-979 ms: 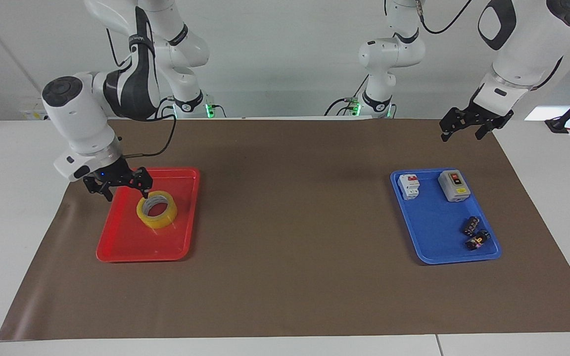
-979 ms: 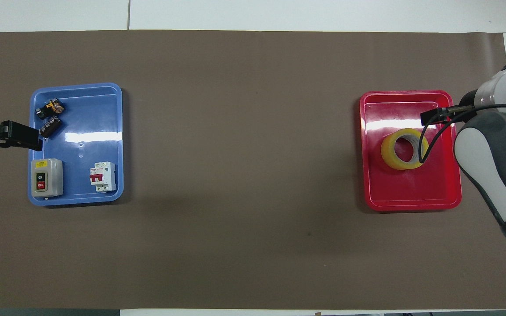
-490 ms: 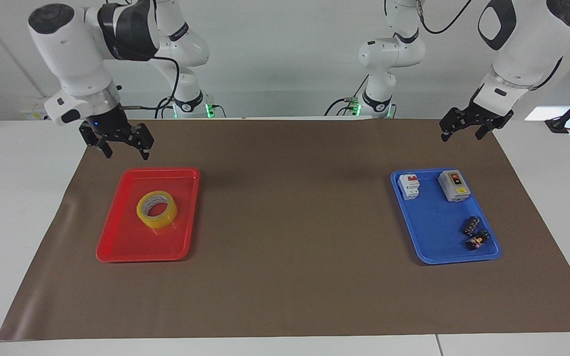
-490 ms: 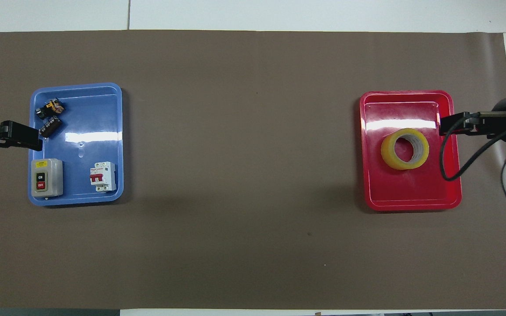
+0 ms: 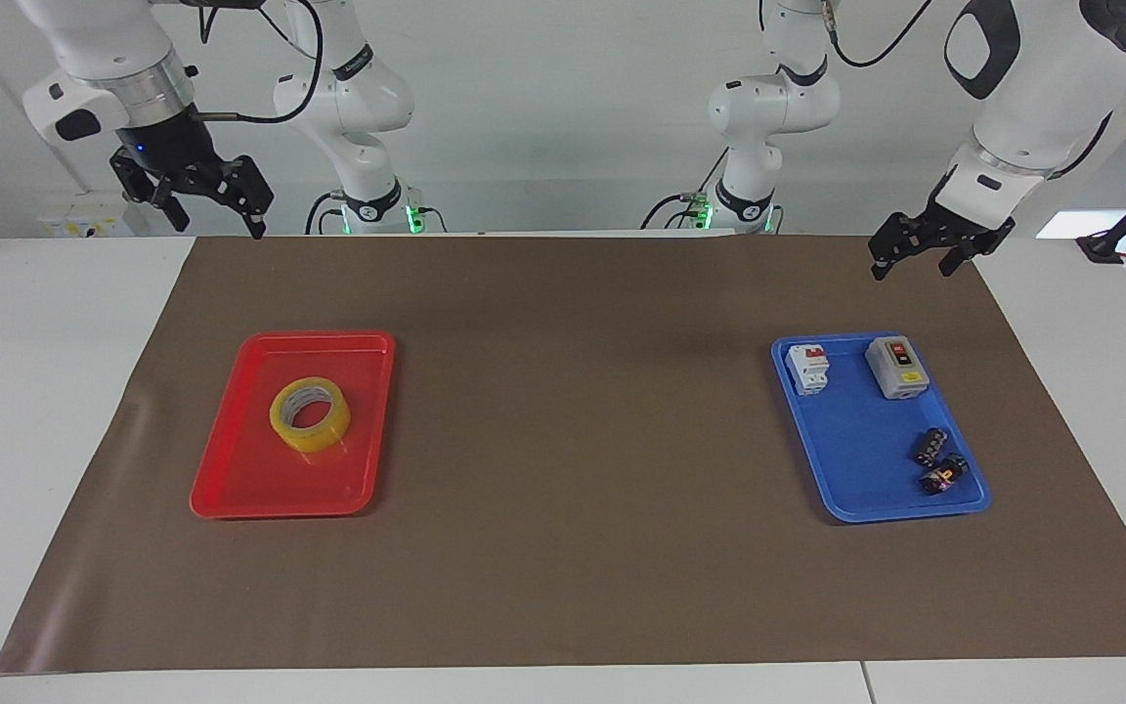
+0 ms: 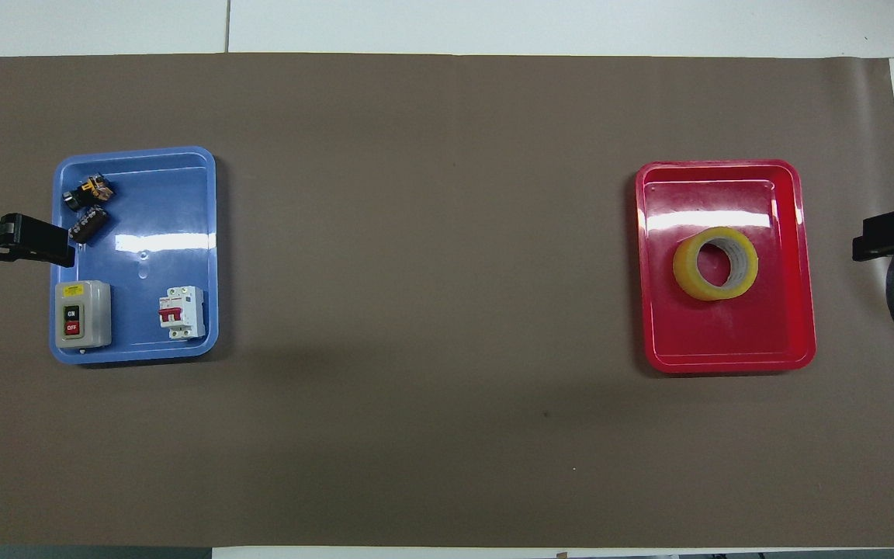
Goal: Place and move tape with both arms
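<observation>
1. While the tape [image 5: 310, 414] lay flat in the red tray [image 5: 231, 479] toward my right arm's end of the table, neither of my grippers touched it.
2. My right gripper [image 5: 199, 200] hung high in the air over the edge of the brown mat [image 5: 573, 548] at my right arm's end, well apart from the red tray, its fingers spread and holding nothing.
3. My left gripper [image 5: 915, 252] hung over the mat at my left arm's end, above the table near the blue tray [image 5: 846, 479], its fingers also spread and holding nothing.
4. The tape sat around the middle of the red tray, its hole facing up, clear of the tray's walls.
5. The blue tray held a grey switch box [image 5: 897, 367], a white breaker with a red lever [image 5: 807, 368], and two small black parts [image 5: 936, 462] lying close together farther from me.
</observation>
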You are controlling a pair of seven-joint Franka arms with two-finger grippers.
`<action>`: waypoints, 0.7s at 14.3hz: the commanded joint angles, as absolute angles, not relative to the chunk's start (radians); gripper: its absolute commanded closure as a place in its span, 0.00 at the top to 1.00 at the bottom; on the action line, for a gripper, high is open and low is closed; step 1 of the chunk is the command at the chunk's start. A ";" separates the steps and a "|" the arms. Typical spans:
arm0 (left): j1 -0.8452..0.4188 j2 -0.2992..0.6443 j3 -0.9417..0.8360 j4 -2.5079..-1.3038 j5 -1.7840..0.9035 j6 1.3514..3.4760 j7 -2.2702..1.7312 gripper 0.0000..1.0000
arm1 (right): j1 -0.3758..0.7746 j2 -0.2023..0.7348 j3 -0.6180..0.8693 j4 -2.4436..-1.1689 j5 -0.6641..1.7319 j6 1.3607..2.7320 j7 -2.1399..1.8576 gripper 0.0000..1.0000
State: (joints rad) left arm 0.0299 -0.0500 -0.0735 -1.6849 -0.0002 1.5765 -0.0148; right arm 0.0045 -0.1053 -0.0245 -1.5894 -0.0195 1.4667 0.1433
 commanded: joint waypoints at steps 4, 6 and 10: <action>0.031 -0.077 -0.067 -1.712 -0.018 1.585 -0.003 1.00 | -0.005 -0.123 -0.020 -1.618 -0.023 1.468 0.123 1.00; 0.031 -0.077 -0.067 -1.712 -0.018 1.585 -0.003 1.00 | 0.002 -0.121 -0.018 -1.615 -0.031 1.465 0.088 1.00; 0.031 -0.077 -0.067 -1.712 -0.018 1.585 -0.003 1.00 | 0.014 -0.109 0.006 -1.601 -0.073 1.462 0.065 1.00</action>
State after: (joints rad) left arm 0.0300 -0.0500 -0.0735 -1.6849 -0.0002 1.5765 -0.0148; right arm 0.0083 -0.1068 -0.0126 -1.5975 -0.0382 1.4590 0.0919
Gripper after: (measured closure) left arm 0.000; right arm 0.000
